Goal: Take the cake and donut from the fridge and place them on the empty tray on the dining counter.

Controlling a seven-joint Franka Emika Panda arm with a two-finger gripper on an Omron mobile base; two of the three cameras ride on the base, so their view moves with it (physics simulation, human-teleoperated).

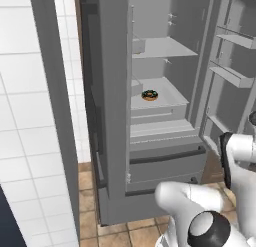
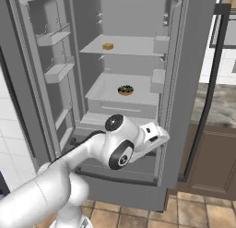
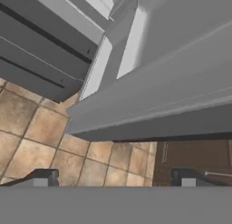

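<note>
The fridge (image 1: 112, 91) stands with both doors swung open. On its middle shelf lies the chocolate-glazed donut (image 1: 150, 95) (image 2: 125, 90). One shelf higher, towards the front, sits the small yellow-orange cake (image 2: 108, 46). My gripper (image 3: 115, 177) is open with nothing between its fingertips. It hangs low in front of the fridge's lower drawers, well below both shelves, and looks down past the bottom edge of the right door (image 3: 158, 96) at the tiled floor. The tray is out of view.
The right fridge door (image 2: 184, 84) stands close beside my hand (image 2: 154, 135). Beyond it is a grey marbled counter top (image 2: 221, 105) on a brown base. White tiled wall (image 1: 30, 116) lies to the left. Door bins (image 2: 57, 70) line the left door.
</note>
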